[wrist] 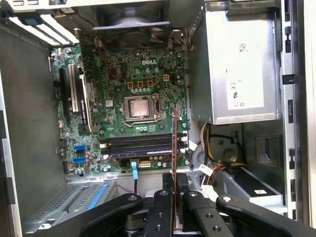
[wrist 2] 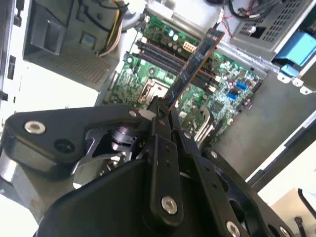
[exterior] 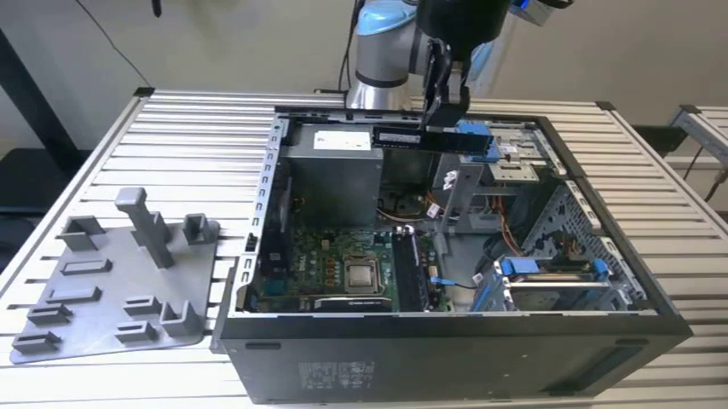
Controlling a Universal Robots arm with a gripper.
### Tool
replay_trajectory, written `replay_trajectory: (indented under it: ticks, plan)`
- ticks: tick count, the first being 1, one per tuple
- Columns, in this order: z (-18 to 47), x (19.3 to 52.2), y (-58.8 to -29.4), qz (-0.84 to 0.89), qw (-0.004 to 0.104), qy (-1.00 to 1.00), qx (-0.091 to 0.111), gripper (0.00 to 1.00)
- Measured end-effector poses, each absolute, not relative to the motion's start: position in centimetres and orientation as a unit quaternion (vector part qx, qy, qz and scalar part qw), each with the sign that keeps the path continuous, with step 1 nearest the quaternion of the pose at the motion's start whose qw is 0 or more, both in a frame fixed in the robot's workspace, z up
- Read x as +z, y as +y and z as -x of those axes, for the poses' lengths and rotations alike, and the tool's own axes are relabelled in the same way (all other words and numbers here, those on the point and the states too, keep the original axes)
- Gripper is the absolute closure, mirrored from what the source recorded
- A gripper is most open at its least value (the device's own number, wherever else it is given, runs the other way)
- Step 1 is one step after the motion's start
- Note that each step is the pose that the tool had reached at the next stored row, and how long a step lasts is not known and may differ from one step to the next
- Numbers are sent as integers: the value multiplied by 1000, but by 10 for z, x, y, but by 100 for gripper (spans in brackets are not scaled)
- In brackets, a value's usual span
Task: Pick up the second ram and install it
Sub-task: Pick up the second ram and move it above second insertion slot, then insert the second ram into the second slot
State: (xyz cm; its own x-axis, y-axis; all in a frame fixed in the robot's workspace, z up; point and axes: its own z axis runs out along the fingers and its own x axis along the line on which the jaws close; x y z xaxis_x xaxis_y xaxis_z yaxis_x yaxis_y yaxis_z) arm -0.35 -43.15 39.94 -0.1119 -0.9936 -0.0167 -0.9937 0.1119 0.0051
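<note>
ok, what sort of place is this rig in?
Probably a lab or workshop bench for PC assembly trials: an open computer case lies on a slatted metal table, a grey holder tray sits beside it, and the gripper holds the second ram above the motherboard.

From where I stood, the arm ran off the exterior view at twelve o'clock, so its upper links were lost. The second ram had its middle held in the gripper. In the second wrist view the clamped fingers covered one end of the stick. In the first wrist view it showed edge-on as a thin line, with its faces unseen. The memory slots were too dark to tell which held a module. At three o'clock in the exterior view another slatted table was cut by the edge, but at six o'clock the case just fitted in.
</note>
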Motion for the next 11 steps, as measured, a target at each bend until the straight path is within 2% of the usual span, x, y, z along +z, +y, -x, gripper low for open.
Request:
replay_trajectory:
  ticks: [11]
  plan:
    - [3,399,-434,667,5,745,8,85]
